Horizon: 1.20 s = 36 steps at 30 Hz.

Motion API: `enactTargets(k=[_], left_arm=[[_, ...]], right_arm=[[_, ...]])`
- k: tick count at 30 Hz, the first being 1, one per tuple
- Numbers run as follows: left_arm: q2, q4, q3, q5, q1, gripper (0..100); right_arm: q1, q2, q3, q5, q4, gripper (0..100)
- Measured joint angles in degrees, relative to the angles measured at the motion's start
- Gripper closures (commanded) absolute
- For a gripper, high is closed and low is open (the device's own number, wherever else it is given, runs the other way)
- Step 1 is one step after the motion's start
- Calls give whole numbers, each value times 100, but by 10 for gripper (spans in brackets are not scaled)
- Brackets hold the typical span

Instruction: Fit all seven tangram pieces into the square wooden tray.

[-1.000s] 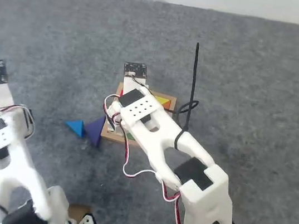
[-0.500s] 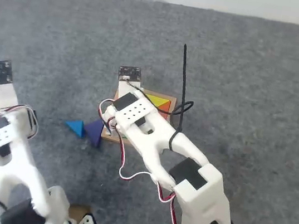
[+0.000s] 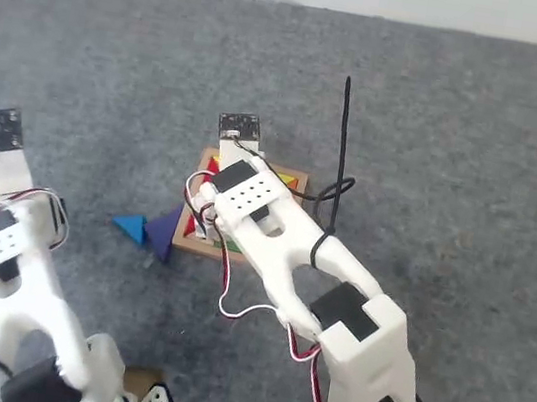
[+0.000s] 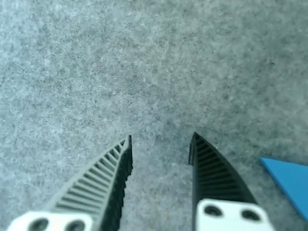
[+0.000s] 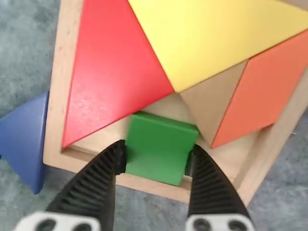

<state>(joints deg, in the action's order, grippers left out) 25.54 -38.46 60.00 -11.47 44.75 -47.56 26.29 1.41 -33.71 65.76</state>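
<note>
Right claw (image 5: 154, 156), compared with one second earlier: its arm stands at almost the same place above the tray (image 3: 294, 177). The tray itself lies slightly further left on the grey bench (image 3: 460, 139). The dark blue triangle (image 3: 162, 234) and light blue triangle (image 3: 129, 227) beside the tray have shifted left with it. The left arm is nearly unmoved.

The green square (image 5: 156, 147) lies between the right claw's two fingers (image 5: 108, 168), inside the tray at its near wall, with its near edge reaching over the rim. The claw is closed to the square's width, and both ribbed fingers press its opposite sides.

Beyond the square, inside the tray, lie the red triangle (image 5: 108, 72), the yellow triangle (image 5: 207, 38) and the orange parallelogram (image 5: 260, 91), with a small wood-coloured triangle between the last two. The dark blue triangle touches the tray's outer wall.

The left claw (image 4: 161, 147) hangs open over the bare bench and holds nothing. A corner of the light blue triangle lies near one of its fingers.
</note>
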Motion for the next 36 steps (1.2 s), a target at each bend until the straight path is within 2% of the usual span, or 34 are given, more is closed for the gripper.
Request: enactTargets(k=[6, 14, 21, 26, 36], left_arm=[[0, 0, 0, -18, 0, 817], [0, 0, 0, -18, 0, 817], [0, 0, 0, -18, 0, 817], [0, 0, 0, -18, 0, 817], [0, 0, 0, -18, 0, 817]], right_arm=[[-18, -281, -18, 633, 237, 961], [-44, -484, -9, 2004, 774, 961], [-18, -484, -9, 3895, 695, 957], [-18, -484, -9, 4835, 484, 957], [-26, -484, -9, 5600, 352, 956]])
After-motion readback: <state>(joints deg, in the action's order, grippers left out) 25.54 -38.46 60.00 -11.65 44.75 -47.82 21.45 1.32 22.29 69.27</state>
